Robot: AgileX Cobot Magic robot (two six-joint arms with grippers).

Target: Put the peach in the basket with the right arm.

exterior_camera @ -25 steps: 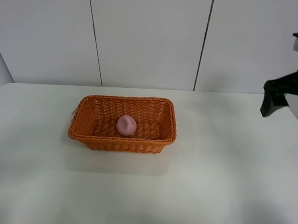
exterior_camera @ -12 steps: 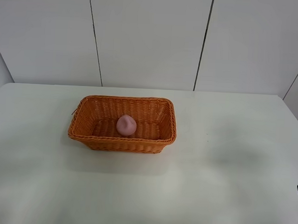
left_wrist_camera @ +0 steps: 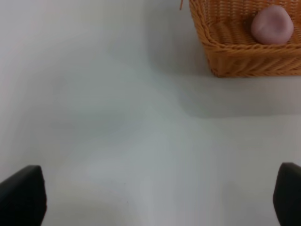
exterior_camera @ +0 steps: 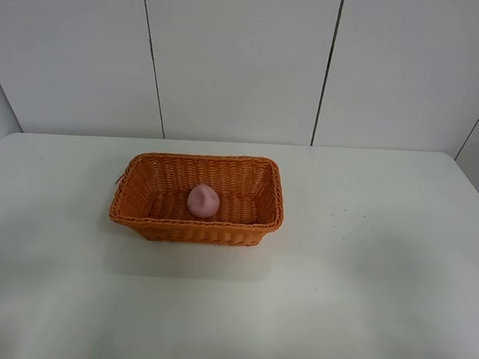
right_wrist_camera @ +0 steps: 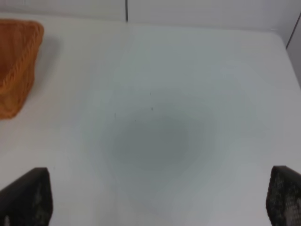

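Pink peach (exterior_camera: 203, 200) sits on the floor of the wicker basket (exterior_camera: 195, 225) mid-worktop (exterior_camera: 362, 298), so the job looks done. Right hand (right_wrist_camera: 155, 221) is spread wide and empty; best it just retreats clear of the basket.

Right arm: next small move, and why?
Probably none beyond holding the right end effector parked. The peach already rests inside the basket, nothing grips it, and the fingers are spread wide over bare table, clear of the basket. The placement looks done.
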